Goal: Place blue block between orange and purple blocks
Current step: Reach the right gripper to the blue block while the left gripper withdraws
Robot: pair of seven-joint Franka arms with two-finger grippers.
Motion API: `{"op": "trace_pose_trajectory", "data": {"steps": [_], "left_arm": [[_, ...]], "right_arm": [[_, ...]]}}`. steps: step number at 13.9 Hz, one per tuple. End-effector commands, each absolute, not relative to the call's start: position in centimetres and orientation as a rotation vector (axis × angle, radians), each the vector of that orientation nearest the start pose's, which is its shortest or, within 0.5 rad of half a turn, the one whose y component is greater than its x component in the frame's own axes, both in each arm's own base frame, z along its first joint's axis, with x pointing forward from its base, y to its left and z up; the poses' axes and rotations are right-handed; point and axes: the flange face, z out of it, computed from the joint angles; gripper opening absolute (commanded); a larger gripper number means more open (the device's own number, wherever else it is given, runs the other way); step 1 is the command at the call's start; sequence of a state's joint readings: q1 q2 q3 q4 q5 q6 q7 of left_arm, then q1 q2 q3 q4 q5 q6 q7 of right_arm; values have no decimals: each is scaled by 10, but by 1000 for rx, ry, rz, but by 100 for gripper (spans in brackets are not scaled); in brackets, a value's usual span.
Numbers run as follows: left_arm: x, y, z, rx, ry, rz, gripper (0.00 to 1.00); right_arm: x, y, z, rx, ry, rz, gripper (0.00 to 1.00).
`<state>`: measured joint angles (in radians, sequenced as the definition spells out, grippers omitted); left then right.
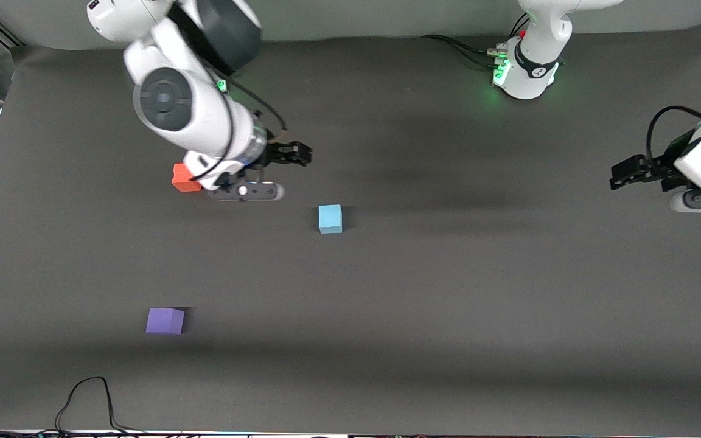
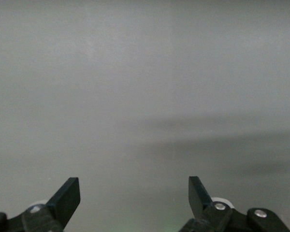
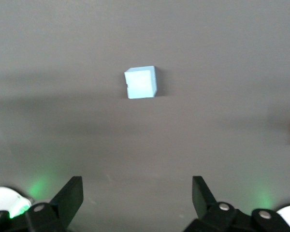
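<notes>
While I watch, the right gripper [image 1: 292, 153] hangs over bare table beside the orange block [image 1: 185, 179], fingers [image 3: 70, 195] apart w/ nothing between. Blue block [image 1: 330, 219] sits mid-table, nearer the front cam than orange, toward the left arm's end from it. Purple block [image 1: 165, 320] is nearest the cam. Left gripper [image 1: 624, 172] waits at its own end, fingers [image 2: 67, 195] apart.
</notes>
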<state>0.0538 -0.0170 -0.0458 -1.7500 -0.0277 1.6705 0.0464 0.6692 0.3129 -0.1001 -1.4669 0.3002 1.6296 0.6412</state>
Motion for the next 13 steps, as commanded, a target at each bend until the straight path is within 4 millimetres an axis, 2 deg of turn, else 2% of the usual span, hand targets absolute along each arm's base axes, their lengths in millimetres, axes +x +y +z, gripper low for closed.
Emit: {"op": "trace_pose_trajectory", "data": {"steps": [1, 2, 5, 7, 8, 10, 11, 13], "left_arm": [[538, 0, 586, -3160, 82, 86, 100], [538, 0, 596, -3160, 83, 86, 100], [534, -8, 612, -3159, 77, 84, 100], [534, -8, 613, -3156, 78, 107, 100], [536, -6, 615, -3153, 76, 99, 100], [536, -6, 616, -3154, 78, 87, 100], [537, -7, 616, -3153, 83, 85, 100], [538, -9, 615, -3152, 87, 82, 100]], "right_arm": [[534, 398, 469, -2995, 242, 379, 100], [537, 402, 453, -3004, 251, 394, 100], [543, 411, 381, -3035, 269, 420, 100], [535, 413, 334, -3050, 284, 359, 100], [525, 421, 315, -3056, 277, 344, 100], [510, 431, 281, -3078, 248, 348, 100], [501, 443, 267, -3088, 227, 348, 100], [500, 444, 248, -3102, 226, 357, 100]]}}
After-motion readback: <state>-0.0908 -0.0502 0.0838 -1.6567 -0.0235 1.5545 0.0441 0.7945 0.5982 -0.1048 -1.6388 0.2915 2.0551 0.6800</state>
